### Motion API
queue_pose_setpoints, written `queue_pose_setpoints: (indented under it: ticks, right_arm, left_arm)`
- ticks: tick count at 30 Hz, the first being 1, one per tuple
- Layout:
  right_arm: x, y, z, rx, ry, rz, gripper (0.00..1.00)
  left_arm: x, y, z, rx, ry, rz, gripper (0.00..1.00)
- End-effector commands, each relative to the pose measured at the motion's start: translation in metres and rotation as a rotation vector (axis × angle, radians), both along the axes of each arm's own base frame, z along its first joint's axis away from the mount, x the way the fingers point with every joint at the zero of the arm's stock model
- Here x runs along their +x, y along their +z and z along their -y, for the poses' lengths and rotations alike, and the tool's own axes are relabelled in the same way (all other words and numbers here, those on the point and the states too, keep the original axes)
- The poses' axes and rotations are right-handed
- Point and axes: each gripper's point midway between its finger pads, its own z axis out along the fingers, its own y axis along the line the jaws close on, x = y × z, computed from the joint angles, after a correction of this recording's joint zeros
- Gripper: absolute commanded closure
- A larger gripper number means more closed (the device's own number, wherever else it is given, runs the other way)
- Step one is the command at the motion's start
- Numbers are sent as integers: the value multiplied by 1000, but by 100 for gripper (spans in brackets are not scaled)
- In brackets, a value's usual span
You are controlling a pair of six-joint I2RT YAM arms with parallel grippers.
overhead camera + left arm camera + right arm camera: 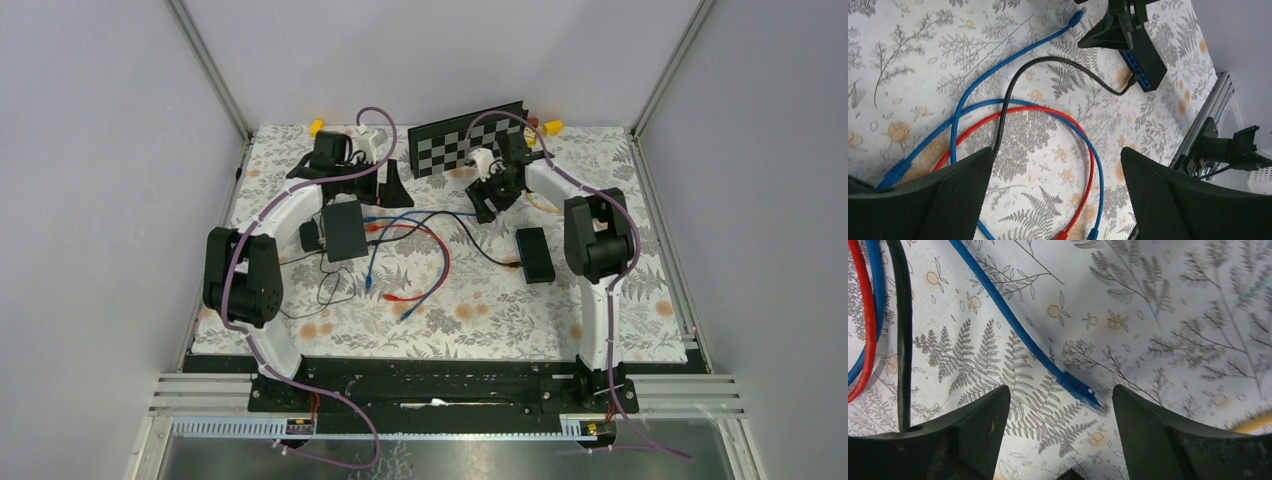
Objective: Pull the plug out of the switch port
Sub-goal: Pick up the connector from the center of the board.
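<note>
The switch (1144,61) is a black box with a row of blue ports; a black cable's plug (1131,81) sits in one port. From above, the switch (535,255) lies right of centre. My right gripper (487,205) hangs open low over the cloth, up and left of it. In the right wrist view a loose blue plug (1080,390) lies on the cloth between the open fingers of the right gripper (1060,390), nearer the right one and touching neither. My left gripper (395,185) is wide open and holds nothing; only cables lie below the left gripper (1058,152).
A larger black box (345,230) lies left of centre with blue and red cables (420,235) looping from its right side. Loose red (1063,234) and blue (1093,234) cable ends lie mid-table. A checkerboard (465,143) leans at the back. Metal rail (1208,112) edges the table.
</note>
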Motion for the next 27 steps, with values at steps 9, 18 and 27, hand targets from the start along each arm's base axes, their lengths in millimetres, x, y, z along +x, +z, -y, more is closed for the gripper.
queue_pose_setpoints:
  ticks: [9,18,27]
  right_arm:
    - [-1,-26,0,-140,73,-32,37]
    - [-2,-37,48,-360,12,4,78]
    - [5,19,91,-345,-138,93,100]
  left_arm:
    - [-24,16,-22,28,-14,114,1]
    - [-27,15,-35,57,24,129,1]
    - [-26,15,-39,69,43,133,1]
